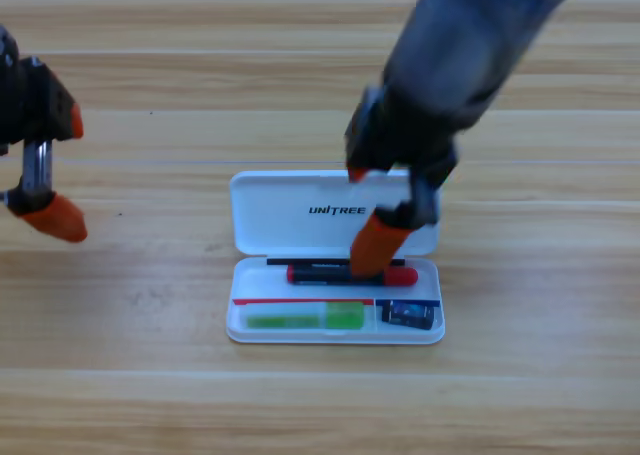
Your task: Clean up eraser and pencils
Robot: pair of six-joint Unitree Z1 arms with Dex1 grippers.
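Nearest in the open white case lie the green pencil and eraser, behind them the red pencil under my wide-spread right end effector, which is well above it, while my left end effector waits wide at the worktop edge.

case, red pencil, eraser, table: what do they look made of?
Case: probably moulded plastic, smooth white with a printed logo on the lid.
Red pencil: black barrel with red ends; core unclear. The right gripper is over it.
Eraser: dark matte block, likely rubber or vinyl.
Table: wood or wood-look laminate, visible grain and plank lines.
Left gripper waits at the left edge, open.
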